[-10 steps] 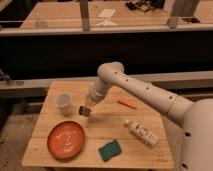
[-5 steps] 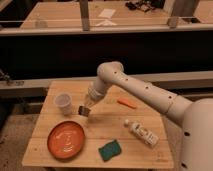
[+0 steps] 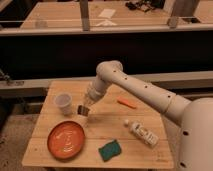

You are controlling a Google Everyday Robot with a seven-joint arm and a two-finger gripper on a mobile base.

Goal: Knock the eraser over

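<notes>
My gripper (image 3: pixel 83 109) hangs low over the wooden table (image 3: pixel 107 127), just right of a white cup (image 3: pixel 64 102) and above the far edge of an orange plate (image 3: pixel 66 139). The arm reaches down to it from the upper right. A small dark shape sits at the gripper's tip, and I cannot tell whether it is the eraser or part of the gripper. No eraser shows plainly anywhere else on the table.
A green sponge (image 3: pixel 109 149) lies near the front edge. A white bottle (image 3: pixel 142 132) lies on its side at the right. A small orange object (image 3: pixel 126 103) lies behind it. A dark counter runs behind the table.
</notes>
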